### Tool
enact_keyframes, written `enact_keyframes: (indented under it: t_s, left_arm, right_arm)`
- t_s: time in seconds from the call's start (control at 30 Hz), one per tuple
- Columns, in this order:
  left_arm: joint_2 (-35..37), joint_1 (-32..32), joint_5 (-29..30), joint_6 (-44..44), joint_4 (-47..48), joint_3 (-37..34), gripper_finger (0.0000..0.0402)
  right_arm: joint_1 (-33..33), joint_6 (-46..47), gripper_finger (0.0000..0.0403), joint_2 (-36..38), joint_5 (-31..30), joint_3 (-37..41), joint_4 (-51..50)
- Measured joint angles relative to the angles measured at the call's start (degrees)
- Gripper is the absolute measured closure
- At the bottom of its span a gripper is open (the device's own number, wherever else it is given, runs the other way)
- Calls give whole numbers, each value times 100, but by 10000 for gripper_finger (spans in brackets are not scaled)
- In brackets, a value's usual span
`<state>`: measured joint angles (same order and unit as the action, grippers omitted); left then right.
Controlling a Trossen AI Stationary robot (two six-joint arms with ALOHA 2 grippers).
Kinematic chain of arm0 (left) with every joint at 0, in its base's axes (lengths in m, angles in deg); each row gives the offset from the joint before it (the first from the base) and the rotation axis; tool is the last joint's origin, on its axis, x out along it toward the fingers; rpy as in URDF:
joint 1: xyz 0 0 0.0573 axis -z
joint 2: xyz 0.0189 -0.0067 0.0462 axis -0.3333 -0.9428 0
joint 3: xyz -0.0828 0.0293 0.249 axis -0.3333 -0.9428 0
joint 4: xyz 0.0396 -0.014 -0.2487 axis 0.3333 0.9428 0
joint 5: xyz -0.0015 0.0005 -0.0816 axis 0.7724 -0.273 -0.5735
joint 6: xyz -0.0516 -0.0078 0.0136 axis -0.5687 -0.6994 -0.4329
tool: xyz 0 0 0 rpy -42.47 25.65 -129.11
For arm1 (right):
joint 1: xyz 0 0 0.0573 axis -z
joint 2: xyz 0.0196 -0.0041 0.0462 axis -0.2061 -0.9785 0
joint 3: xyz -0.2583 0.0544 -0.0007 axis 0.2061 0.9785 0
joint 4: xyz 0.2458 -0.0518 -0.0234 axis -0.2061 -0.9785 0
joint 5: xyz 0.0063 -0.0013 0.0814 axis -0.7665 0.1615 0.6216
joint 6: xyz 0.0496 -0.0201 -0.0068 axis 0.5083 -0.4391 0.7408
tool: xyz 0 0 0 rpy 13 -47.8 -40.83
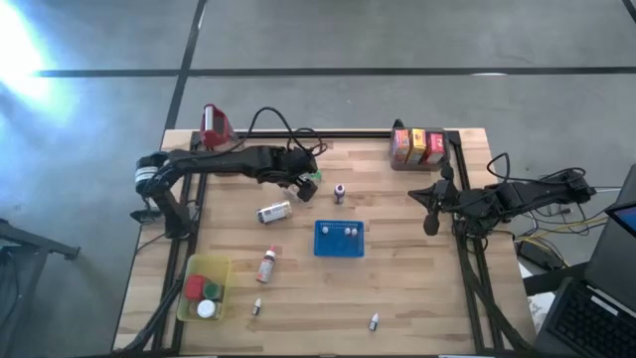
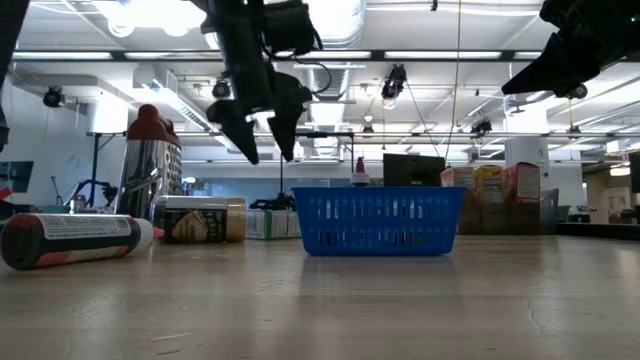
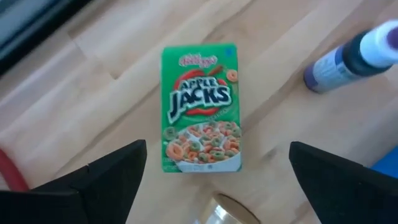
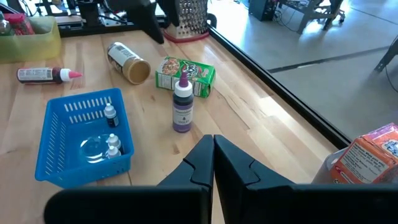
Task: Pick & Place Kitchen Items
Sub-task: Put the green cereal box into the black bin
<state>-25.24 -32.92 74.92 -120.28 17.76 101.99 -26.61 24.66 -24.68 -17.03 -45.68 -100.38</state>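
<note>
We see the left gripper [image 3: 214, 171] with its two dark fingers [image 3: 102, 180] spread wide apart and nothing between them, hanging in the air directly above a small green Apple Jacks cereal carton [image 3: 200, 107] that lies flat on the light wooden table [image 1: 417, 278]. In the low view this gripper [image 2: 266, 150] is raised clear of the table, fingertips pointing down. Just beside the green carton stands a small purple bottle with a white cap [image 4: 182, 107], upright, and on the carton's other side a round jar with a gold lid [image 4: 127, 62] lies on its side.

The right gripper [image 4: 213, 149] has its fingers pressed together on nothing; it waits at the table's right edge [image 1: 431, 211], well apart from the left gripper.

Between the two arms sits the blue perforated plastic basket [image 1: 320, 247], with tiny white-capped bottles [image 4: 112, 144] inside it. Near it, toward the table's left front, a red-and-white squeeze bottle [image 1: 267, 265] lies on its side, and a yellow-green tray [image 1: 185, 306] holds round red, green and white lids. Two tiny bottles [image 1: 374, 321] stand apart at the front. Red, yellow and orange cartons [image 1: 417, 146] stand together at the far right corner, and a metal grater with a red top [image 1: 215, 126] at the far left.
</note>
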Motion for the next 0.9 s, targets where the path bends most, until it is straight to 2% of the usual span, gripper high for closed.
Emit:
enact_keyframes:
  t_s: [0.43, 0.9]
  left_arm:
    - [-727, -282, -609, 32, 64, 0, 2]
    - [-837, -472, -842, 185, 117, 77, 1]
  right_arm:
    - [1, 0, 394, 0, 0, 0, 0]
    - [2, 0, 394, 2, 0, 0, 0]
